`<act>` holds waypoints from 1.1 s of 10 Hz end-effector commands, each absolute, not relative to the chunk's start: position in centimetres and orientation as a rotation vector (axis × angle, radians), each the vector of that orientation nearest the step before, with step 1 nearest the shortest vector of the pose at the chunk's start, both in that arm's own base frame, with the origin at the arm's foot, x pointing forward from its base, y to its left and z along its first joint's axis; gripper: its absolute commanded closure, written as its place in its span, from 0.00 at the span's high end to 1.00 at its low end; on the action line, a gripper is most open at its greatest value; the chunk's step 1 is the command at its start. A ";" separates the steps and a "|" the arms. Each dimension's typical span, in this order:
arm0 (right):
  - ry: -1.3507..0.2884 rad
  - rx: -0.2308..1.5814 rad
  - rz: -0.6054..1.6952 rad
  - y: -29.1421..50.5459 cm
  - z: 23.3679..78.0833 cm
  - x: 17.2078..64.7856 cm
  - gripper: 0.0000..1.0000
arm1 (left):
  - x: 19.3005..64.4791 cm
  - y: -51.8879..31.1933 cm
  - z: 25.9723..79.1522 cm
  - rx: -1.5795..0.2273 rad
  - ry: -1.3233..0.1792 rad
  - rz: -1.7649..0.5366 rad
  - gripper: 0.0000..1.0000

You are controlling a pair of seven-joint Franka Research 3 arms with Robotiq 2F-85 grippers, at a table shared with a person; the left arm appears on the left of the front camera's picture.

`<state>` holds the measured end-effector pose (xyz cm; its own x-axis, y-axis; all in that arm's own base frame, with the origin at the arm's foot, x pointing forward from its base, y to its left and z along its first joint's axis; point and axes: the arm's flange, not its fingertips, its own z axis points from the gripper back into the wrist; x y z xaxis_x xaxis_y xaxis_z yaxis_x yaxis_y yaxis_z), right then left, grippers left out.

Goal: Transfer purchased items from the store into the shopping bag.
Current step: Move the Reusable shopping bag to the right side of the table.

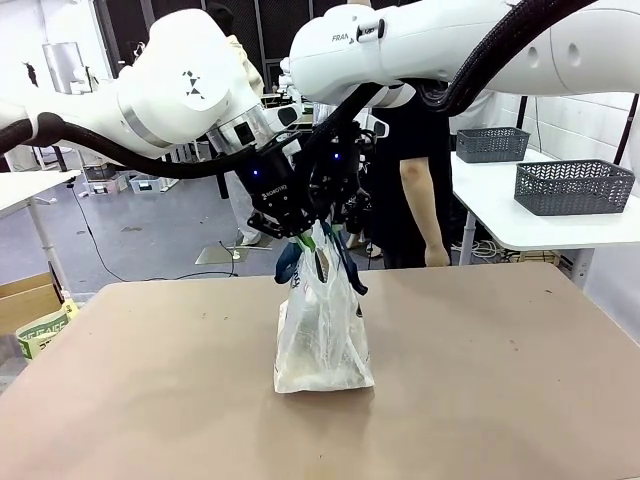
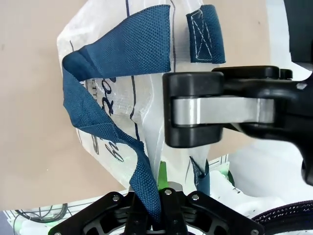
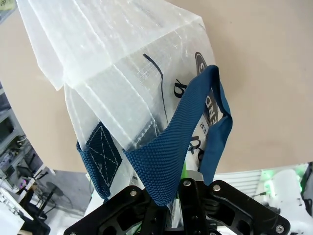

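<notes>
Holding shopping bag (image 1: 322, 340) by navy handles (image 2: 122, 54)

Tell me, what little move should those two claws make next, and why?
Probably ease the left gripper and right gripper apart: both are shut on the top of the shopping bag, at its blue handles, close together, so the mouth looks pinched narrow.
</notes>
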<state>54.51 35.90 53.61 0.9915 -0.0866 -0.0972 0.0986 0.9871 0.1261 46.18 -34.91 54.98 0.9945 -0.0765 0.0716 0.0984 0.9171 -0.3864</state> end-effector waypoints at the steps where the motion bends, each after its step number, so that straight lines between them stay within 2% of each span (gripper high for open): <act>1: 0.095 0.154 -0.124 36.6 53.6 54.8 0.00 | 46.3 -35.3 55.6 -0.416 -0.089 -0.108 0.03; 6: 0.102 0.158 -0.128 36.6 53.6 55.0 0.00 | 45.7 -35.6 56.2 -0.503 -0.142 -0.149 1.00; 11: 0.107 0.154 -0.129 36.7 53.7 55.1 0.00 | 45.8 -36.1 55.9 -0.538 -0.157 -0.196 1.00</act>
